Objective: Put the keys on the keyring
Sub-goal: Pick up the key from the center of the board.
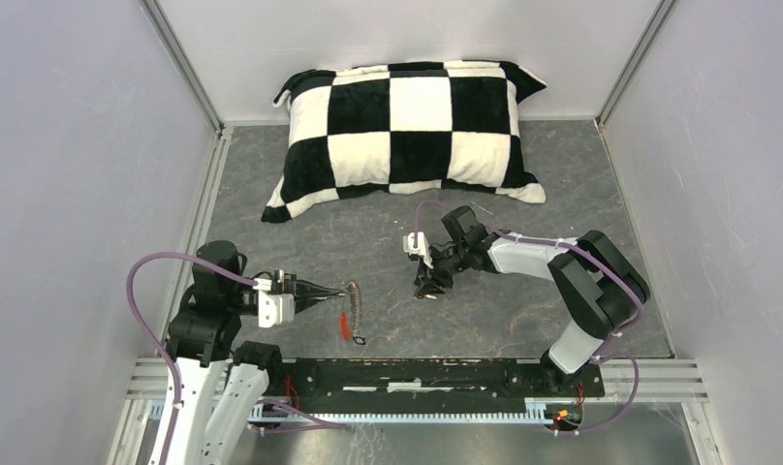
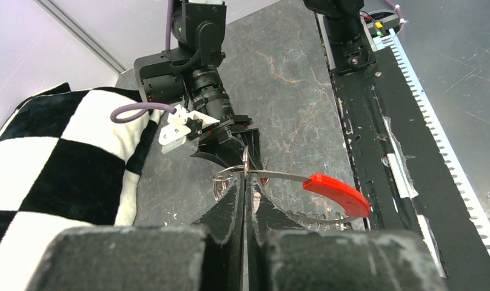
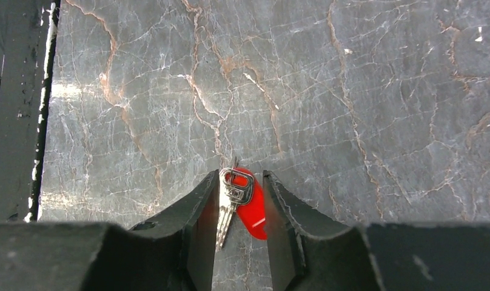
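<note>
- Silvery wire keyring (image 1: pixel 352 302) hangs from the left gripper (image 1: pixel 329 294), high over the table (image 1: pixel 523 320), front left. Jaws are pinched together on the wire, and the red section (image 2: pixel 336 193) sticks out sideways.
- Wire looks thin, light and springy, so it will likely flex and swing if pushed. Best held close to the open end.
- Keys (image 3: pixel 236 197) lie flat on the table, mid-right: red head (image 3: pixel 255 209) touching a metal blade (image 3: pixel 224 215).
- Right gripper (image 3: pixel 241 176) straddles them, jaws apart, one each side and close in. No firm pinch shows.
- Keys look tiny, hard and slick, so they could skid or pivot. Pinch the head's edge and keep the hole free.
</note>
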{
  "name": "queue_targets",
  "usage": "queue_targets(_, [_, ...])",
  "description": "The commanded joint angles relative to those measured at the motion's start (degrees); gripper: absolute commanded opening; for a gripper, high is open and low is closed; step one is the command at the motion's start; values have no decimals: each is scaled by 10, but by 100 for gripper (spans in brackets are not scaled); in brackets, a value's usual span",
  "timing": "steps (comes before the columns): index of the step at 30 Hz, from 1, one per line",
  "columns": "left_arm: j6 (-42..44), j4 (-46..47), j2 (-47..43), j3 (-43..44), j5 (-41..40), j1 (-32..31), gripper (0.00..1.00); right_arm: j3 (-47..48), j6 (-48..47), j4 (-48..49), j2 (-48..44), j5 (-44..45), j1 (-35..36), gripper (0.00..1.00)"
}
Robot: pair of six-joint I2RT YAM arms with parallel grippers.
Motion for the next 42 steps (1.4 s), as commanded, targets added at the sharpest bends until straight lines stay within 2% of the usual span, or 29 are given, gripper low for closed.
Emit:
queue_targets(1, [-14, 2, -6, 18, 18, 1, 2, 18, -16, 10, 15, -22, 0, 37])
queue_targets(14, [-16, 1, -10, 24, 19, 1, 2, 41, -23, -3, 47, -14, 0, 31])
queue_targets(24, [-14, 2, -16, 24, 16, 1, 2, 45, -25, -26, 59, -28, 0, 3])
queue_targets(27, [-16, 2, -18, 23, 15, 1, 2, 50, -22, -31, 52, -34, 0, 1])
queue_targets(32, [-23, 2, -14, 20, 17, 1, 2, 37, 9, -5, -7, -25, 8, 1])
queue_targets(36, [-69, 2, 11, 22, 43, 1, 2, 8, 40, 40, -113, 59, 57, 1])
queue_targets(42, [-133, 4, 52, 16, 87, -2, 2, 45, 36, -17, -224, 115, 122, 1])
